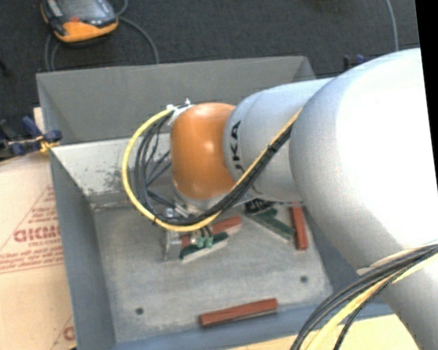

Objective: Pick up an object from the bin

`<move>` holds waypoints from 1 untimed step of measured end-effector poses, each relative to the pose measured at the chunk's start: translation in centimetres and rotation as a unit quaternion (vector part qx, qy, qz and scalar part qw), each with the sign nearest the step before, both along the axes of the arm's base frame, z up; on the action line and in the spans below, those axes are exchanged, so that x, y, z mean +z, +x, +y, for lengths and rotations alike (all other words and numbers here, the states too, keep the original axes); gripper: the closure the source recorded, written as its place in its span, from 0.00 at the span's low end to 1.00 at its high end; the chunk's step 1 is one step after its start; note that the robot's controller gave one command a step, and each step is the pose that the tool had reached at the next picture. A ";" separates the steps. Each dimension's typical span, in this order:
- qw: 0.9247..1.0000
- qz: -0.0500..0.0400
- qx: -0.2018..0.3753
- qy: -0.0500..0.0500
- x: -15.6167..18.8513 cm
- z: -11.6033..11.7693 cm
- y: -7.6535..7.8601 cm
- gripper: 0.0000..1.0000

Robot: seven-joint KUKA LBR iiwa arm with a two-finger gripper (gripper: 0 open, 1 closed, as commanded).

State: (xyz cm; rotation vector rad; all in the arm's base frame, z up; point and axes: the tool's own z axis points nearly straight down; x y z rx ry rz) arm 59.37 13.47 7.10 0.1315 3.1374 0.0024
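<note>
Arm (341, 139) comes in from the right, its wrist over the middle of the bin (84, 266). The orange cover (200, 149) and a loop of yellow and black cables (129, 173) hide most of the gripper (178, 239), which sits low over the bin floor, left of centre. Can't tell how far it's open or whether it has hold of anything. Nearest thing: a small green-and-white piece (204, 245) lying flat on the floor just right of the gripper, maybe touching it, can't confirm. An orange-red piece (227, 226) lies just beyond that. Further right, partly under the arm: a green piece (268, 218) and a red-brown stick (298, 228) lying nearly front to back. A red-brown bar (237, 312) lies flat near the front wall, well apart from the gripper.
</note>
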 end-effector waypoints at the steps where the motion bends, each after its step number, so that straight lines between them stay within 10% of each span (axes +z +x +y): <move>1: 1.000 0.000 0.000 0.000 0.0 0.0 0.0 0.00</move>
